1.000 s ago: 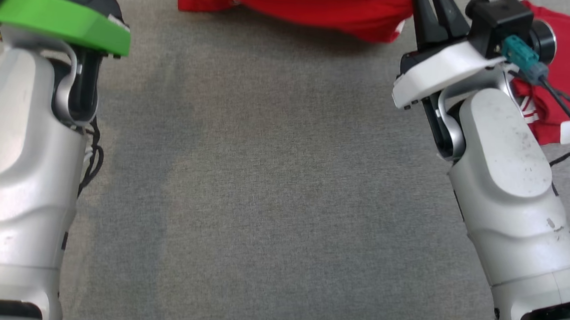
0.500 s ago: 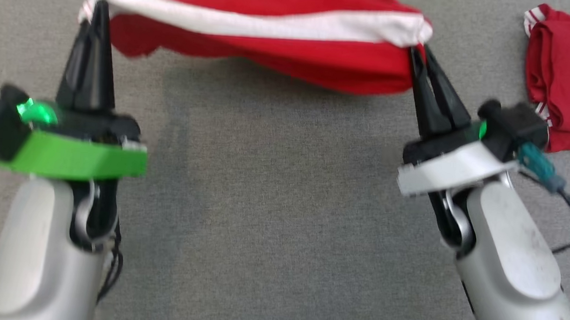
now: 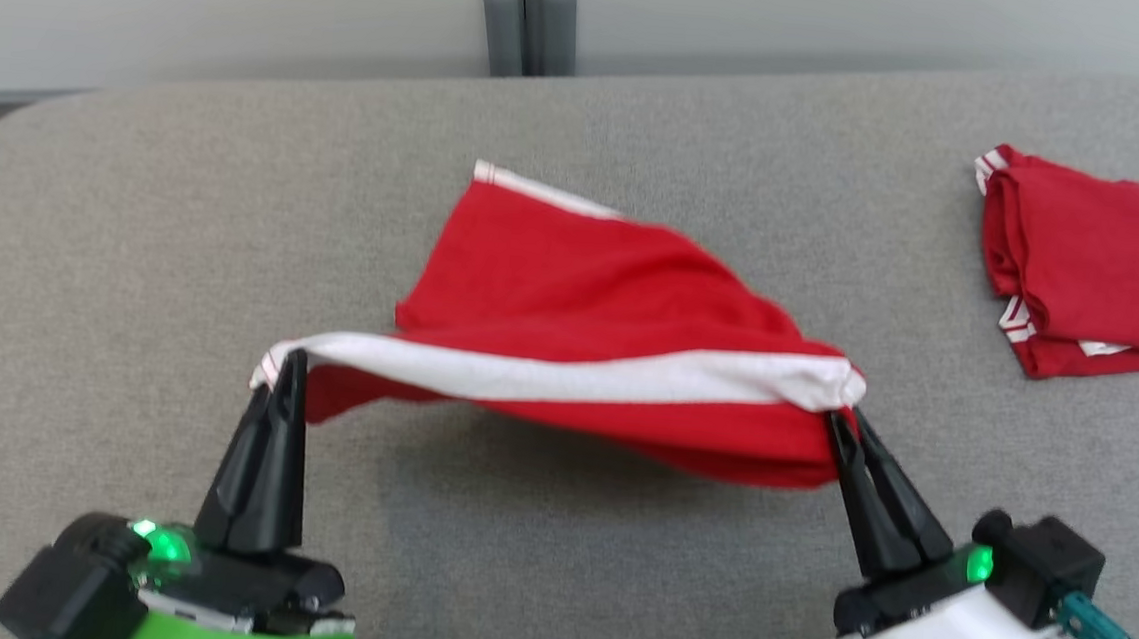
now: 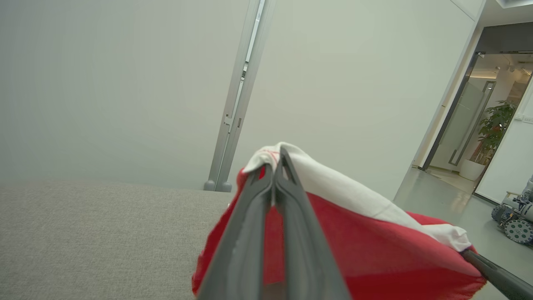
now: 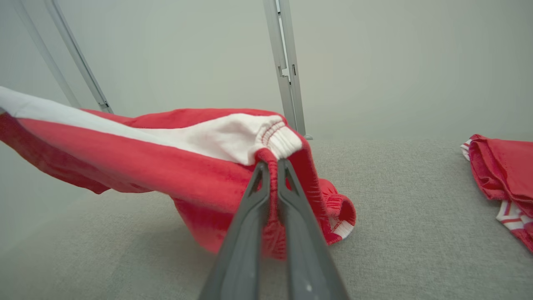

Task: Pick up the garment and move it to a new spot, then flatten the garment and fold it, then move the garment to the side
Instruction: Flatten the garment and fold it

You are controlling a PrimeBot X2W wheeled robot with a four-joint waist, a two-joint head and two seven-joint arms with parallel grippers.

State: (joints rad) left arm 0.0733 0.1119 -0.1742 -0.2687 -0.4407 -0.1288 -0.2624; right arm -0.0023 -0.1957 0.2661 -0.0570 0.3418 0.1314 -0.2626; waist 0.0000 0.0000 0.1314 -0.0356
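Observation:
The garment is a pair of red shorts with a white side stripe, stretched in the air between my two grippers above the grey surface; its far end trails down onto the surface. My left gripper is shut on the leg-hem end of the stripe. My right gripper is shut on the elastic waist at the other end of the stripe. In the left wrist view the left gripper pinches the white band of the garment. Seen from the right wrist, the right gripper clamps the gathered elastic of the garment.
A second red garment, folded, lies at the right of the grey padded surface; it appears in the right wrist view as the folded red garment. A pale wall with a metal post stands behind the surface's far edge.
The head camera has tilted up, so the whole picture shifted down. The garment, held by both grippers throughout, now hangs stretched between them with its far end dragging.

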